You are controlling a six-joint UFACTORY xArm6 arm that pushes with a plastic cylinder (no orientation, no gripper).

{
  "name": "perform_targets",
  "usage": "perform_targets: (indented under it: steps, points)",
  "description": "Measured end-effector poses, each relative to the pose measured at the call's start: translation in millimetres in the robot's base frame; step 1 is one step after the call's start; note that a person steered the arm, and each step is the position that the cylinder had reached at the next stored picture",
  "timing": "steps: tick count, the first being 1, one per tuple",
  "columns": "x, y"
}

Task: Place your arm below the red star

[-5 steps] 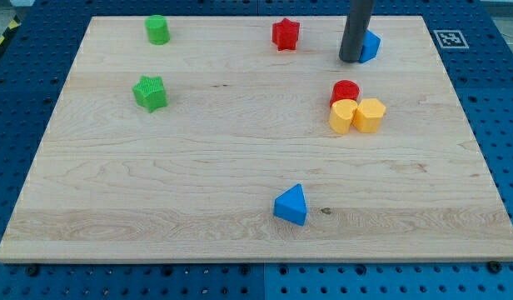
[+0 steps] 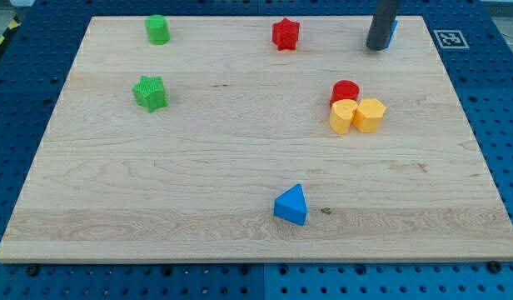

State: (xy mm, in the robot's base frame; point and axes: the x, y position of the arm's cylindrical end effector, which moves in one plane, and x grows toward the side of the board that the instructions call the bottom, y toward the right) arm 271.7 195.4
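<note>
The red star point(image 2: 285, 33) lies near the top edge of the wooden board point(image 2: 240, 158), a little right of centre. My tip point(image 2: 377, 47) is on the board near the top right, well to the right of the red star and roughly level with it. The rod hides most of a blue block point(image 2: 393, 30); only a sliver shows at the rod's right side, so its shape cannot be made out.
A red cylinder point(image 2: 346, 91) touches a yellow block point(image 2: 342, 117) and a yellow hexagon point(image 2: 371, 114) at the right. A green cylinder point(image 2: 157, 29) and a green star point(image 2: 150, 92) lie at the left. A blue triangle point(image 2: 291, 205) lies near the bottom centre.
My tip has moved to the right and up, from about level below the red star's height toward the top right corner. The blue block has shifted up and right with it.
</note>
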Motion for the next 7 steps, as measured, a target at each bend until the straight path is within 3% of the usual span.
perform_targets:
  steps: [2, 5, 7]
  points:
    - [0, -38]
    - [-35, -25]
    - [-14, -3]
